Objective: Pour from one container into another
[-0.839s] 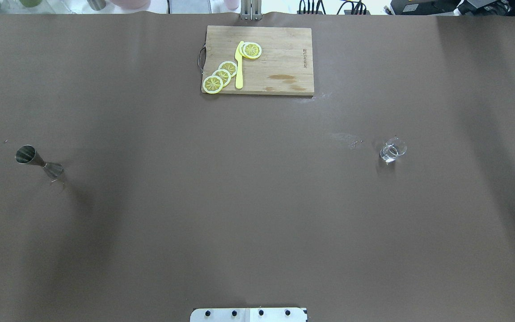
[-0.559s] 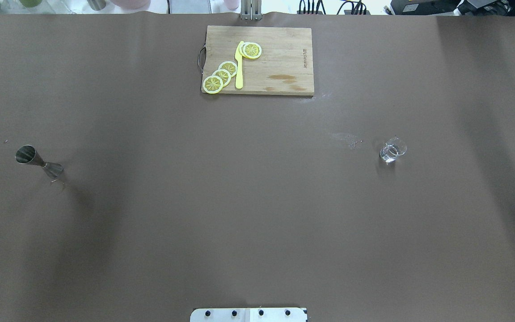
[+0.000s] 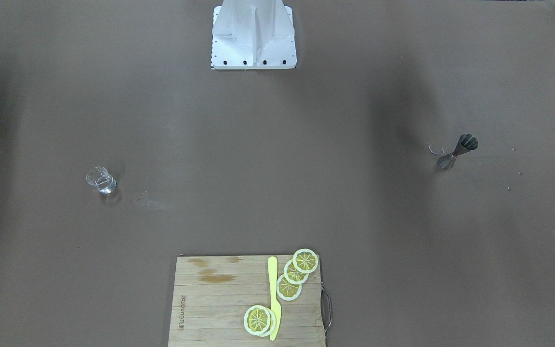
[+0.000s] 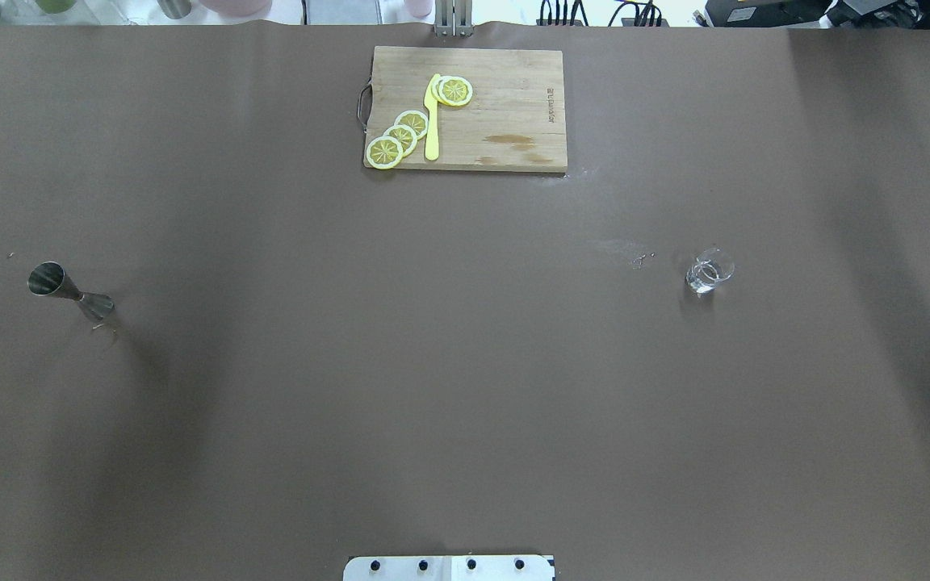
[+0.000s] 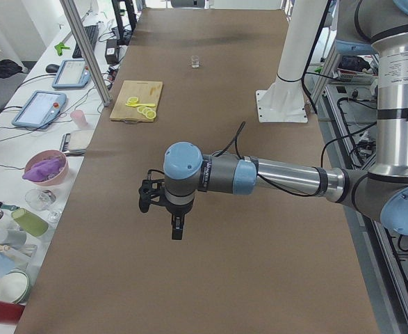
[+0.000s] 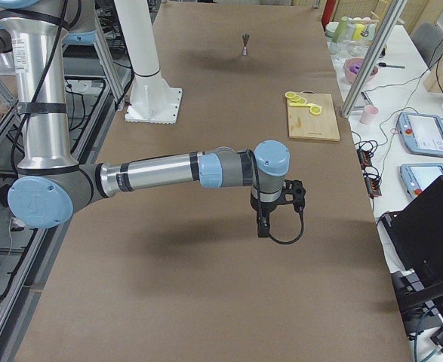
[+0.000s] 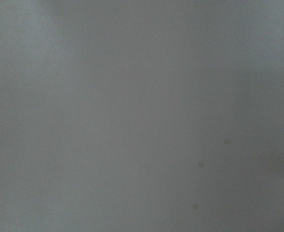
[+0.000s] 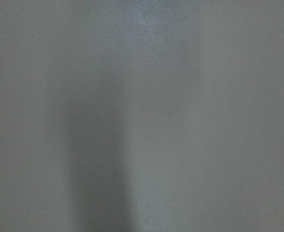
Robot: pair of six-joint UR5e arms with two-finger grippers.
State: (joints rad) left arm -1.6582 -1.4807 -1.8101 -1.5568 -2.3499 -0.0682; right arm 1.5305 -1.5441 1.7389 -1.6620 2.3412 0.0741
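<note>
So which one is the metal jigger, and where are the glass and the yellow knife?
Jigger (image 4: pixel 71 292): overhead view, near its narrow waist.
Glass (image 4: pixel 709 271): overhead view, its clear wall.
Knife (image 4: pixel 432 121): overhead view, halfway along it.

Shiny metal jigger (image 4: pixel 68 290), clear glass tumbler (image 4: pixel 708 272)

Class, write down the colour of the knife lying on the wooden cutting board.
Yellow. The knife shows best in the front-facing view, lying on the board.
</note>
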